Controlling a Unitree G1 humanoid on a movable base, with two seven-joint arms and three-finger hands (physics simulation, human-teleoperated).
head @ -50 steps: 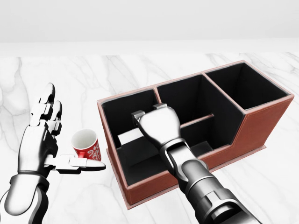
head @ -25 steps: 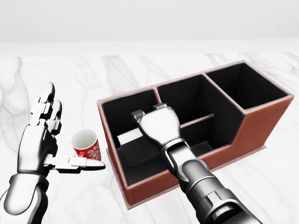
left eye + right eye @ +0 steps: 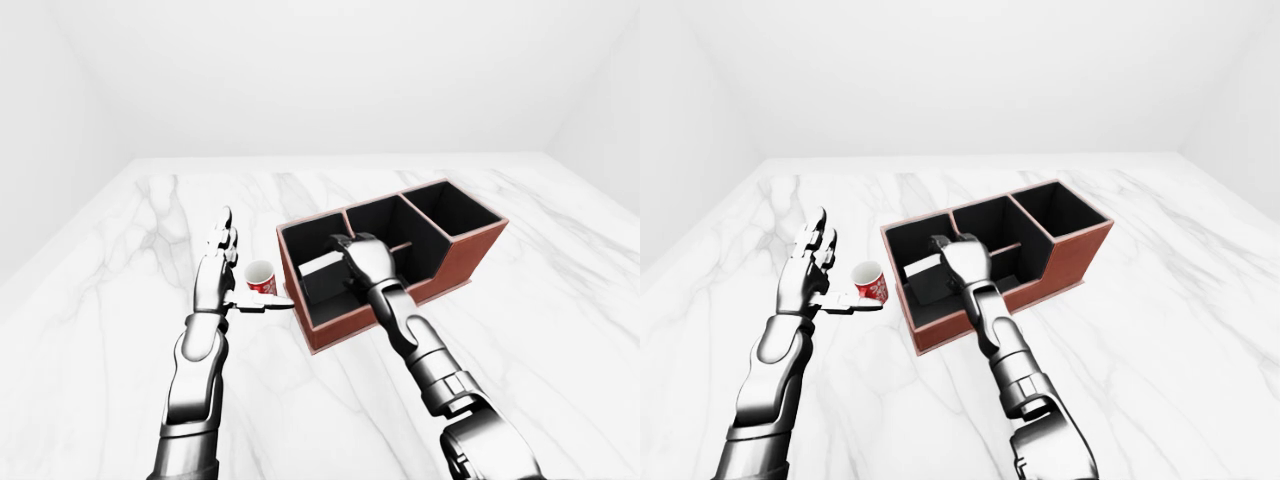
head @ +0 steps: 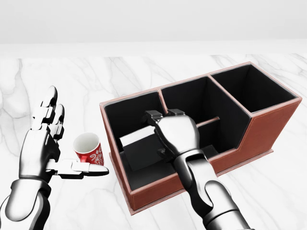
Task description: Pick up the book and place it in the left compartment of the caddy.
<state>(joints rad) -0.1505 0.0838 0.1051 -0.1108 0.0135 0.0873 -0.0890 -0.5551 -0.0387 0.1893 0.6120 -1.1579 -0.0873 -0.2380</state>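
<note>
The book (image 4: 138,146), dark-covered with a white page edge, lies tilted inside the left compartment (image 4: 128,111) of the brown caddy (image 4: 268,132). My right gripper (image 4: 159,134) hangs over the right part of that compartment, at the divider. Its fingers are loosely bent and open, just to the right of the book, and the palm hides the book's right end. My left gripper (image 4: 67,139) is held up to the left of the caddy, open and flat with the thumb out, with nothing in it.
A red and white cup (image 4: 88,148) stands on the marble counter (image 4: 144,72) between my left hand and the caddy's left wall. The caddy's middle compartment (image 4: 201,100) and right compartment (image 4: 249,86) are dark inside.
My right hand has shifted to the right inside the caddy, uncovering more of the book, which stayed in place. The left hand and the cup have not moved.
</note>
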